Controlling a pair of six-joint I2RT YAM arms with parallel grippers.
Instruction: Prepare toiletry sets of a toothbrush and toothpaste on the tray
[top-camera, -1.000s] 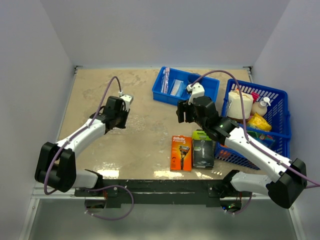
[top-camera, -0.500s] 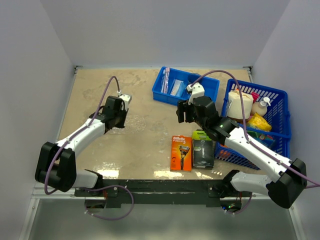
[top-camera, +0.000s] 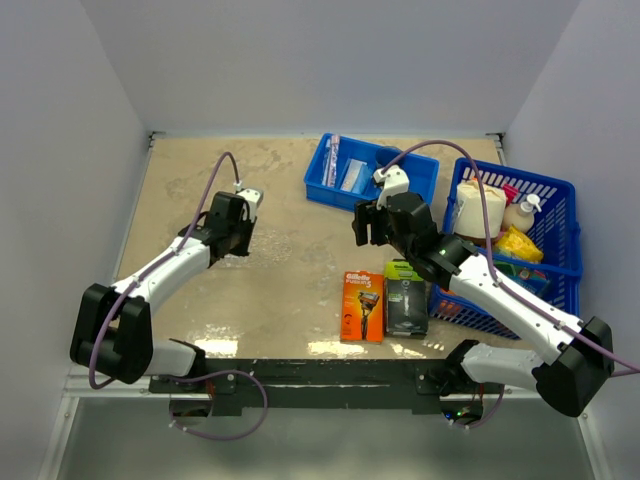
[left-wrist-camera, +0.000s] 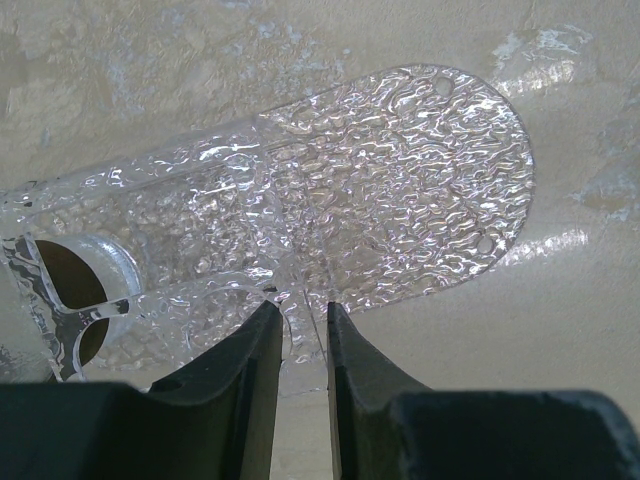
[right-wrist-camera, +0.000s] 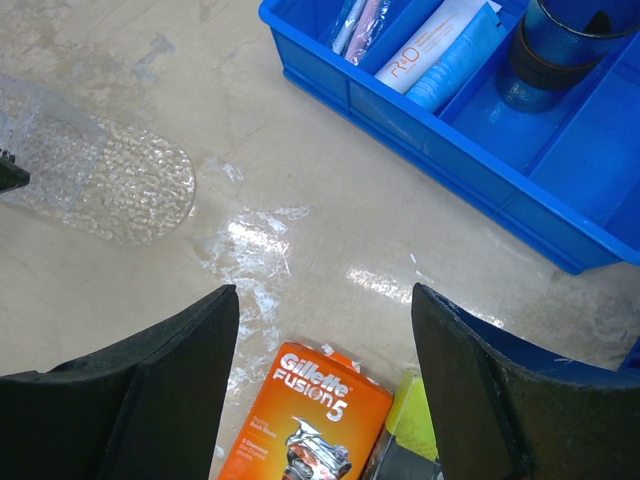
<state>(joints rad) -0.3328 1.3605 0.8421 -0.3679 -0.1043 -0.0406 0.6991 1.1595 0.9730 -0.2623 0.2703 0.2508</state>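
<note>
Left gripper (left-wrist-camera: 298, 335): jaws are drawn narrow, with the near edge of the tray (left-wrist-camera: 400, 170) pinched between them.
Tray: clear dimpled plastic with a rounded far end, laid flat on the beige table (left-wrist-camera: 570, 330). A brownish round shape is seen through its left end, possibly a cup, though this cannot be settled.
Right gripper (right-wrist-camera: 322, 298): jaws are spread wide and nothing is held. It is hung over the table between the tray and the blue bin (right-wrist-camera: 440, 150).
Toothbrush (right-wrist-camera: 352, 20): laid in the bin's end compartment, well apart from the tray.
Toothpaste (right-wrist-camera: 428, 42): laid in the next compartment.
Orange razor pack (right-wrist-camera: 300, 415): set on the table just below the right gripper.
</note>
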